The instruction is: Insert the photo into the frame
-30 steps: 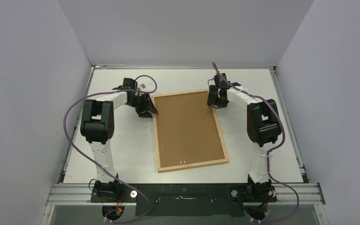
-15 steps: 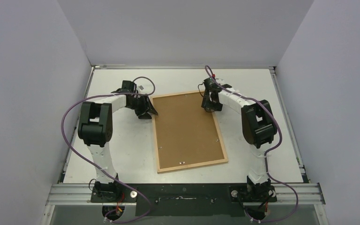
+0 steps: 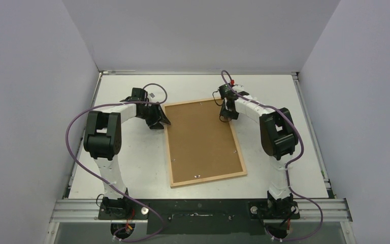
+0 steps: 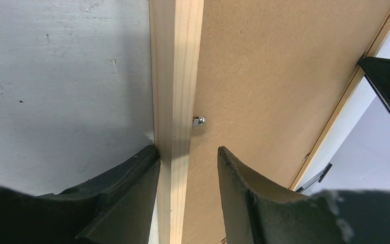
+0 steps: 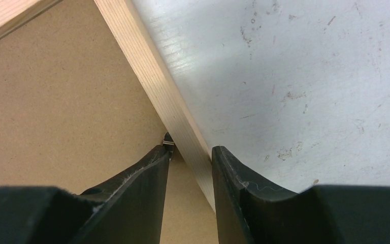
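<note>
At the left, the left gripper (image 4: 188,150) straddled the left rail of the frame (image 3: 169,147) near its far corner. Its jaws were half-wide, the outer finger on wood and the inner one apart over the backing board (image 3: 203,140). The frame lay face-down, its long axis running near to far. The right gripper (image 5: 190,150) hugged the opposite rail narrowly; whether it gripped, I could not tell. No photo showed.

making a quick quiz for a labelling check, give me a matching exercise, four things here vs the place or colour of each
Things:
1 left pincer
2 right pincer
3 backing board
4 table

Matches:
a brown, lying inside the frame
b white and scuffed
c astride the frame's right rail, seen from the top view
d astride the frame's left rail, seen from the top view

Pairs: 1-d, 2-c, 3-a, 4-b
</note>
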Available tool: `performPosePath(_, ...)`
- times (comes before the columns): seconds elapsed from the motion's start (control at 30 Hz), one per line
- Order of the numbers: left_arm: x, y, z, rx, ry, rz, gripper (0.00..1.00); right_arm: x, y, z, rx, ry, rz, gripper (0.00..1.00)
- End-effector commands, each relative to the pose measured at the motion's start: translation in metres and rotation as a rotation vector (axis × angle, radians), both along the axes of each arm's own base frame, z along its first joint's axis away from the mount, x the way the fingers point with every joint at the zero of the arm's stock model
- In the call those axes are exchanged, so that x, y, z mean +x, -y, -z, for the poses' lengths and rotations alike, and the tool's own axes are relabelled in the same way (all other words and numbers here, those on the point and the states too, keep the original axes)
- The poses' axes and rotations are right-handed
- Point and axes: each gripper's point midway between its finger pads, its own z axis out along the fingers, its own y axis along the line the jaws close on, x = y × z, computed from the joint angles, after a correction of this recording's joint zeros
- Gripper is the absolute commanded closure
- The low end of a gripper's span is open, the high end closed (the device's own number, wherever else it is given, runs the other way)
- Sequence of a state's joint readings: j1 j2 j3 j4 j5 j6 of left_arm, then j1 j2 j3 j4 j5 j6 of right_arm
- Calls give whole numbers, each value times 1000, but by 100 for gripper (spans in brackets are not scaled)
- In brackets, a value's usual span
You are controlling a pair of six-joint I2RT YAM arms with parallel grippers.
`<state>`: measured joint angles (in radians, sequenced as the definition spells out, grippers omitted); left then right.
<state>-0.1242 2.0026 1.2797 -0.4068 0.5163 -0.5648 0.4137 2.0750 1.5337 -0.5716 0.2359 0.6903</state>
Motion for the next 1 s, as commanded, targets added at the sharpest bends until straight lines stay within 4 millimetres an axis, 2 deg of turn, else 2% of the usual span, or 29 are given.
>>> performPosePath(0.0,-4,-8,8,53,2,-11,55,20,-22,-7,76,80,12,66)
performPosePath(0.2,-3,-7,7,47,6,-6,55,16,-24,3,100,59,12,64)
performPosePath(0.3,-2,-7,5,49,12,-4,55,17,-26,7,125,52,16,58)
performPosePath(0.4,-1,-7,5,50,15,-3,55,21,-30,6,138,55,5,53)
performPosePath(0.53,-1,-7,4,50,15,-3,56,24,-31,-2,144,73,-1,52)
performPosePath(0.77,-1,-6,4,47,15,0,55,29,-23,2,91,66,20,60)
performPosePath(0.9,-1,-7,4,48,13,1,55,26,-25,8,95,45,6,63)
performPosePath(0.97,-1,-6,5,48,12,3,55,23,-26,11,98,36,-2,68)
